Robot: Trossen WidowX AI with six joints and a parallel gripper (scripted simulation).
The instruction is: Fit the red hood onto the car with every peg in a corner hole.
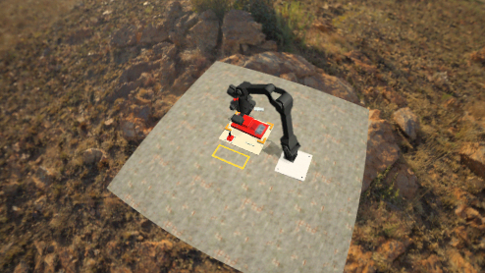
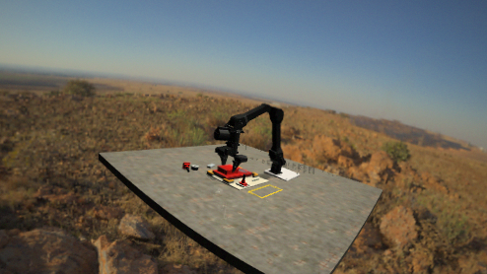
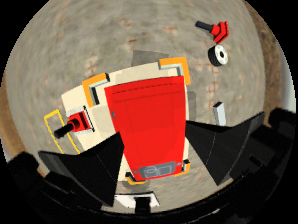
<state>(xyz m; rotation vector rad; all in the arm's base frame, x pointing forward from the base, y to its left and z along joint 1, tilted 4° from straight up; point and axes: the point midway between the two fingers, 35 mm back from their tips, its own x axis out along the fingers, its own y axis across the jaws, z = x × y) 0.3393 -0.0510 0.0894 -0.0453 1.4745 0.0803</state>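
My gripper (image 1: 242, 114) (image 2: 231, 162) (image 3: 152, 128) grasps the red hood (image 1: 249, 126) (image 2: 232, 171) (image 3: 150, 127) by its sides, over the jig (image 1: 271, 126) (image 2: 255, 174) (image 3: 187, 67); I cannot tell whether it sits flat.

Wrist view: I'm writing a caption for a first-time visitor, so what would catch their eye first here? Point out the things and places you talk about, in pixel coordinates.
Probably the big red hood (image 1: 249, 126) (image 3: 149, 125), filling the middle between the tool's two dark fingers. Next, the orange corner pieces (image 3: 175, 62) around it on the cream board (image 3: 75, 96). To the left, a small red piece with a black peg (image 3: 75, 124) stands near the yellow outline (image 3: 51, 114).
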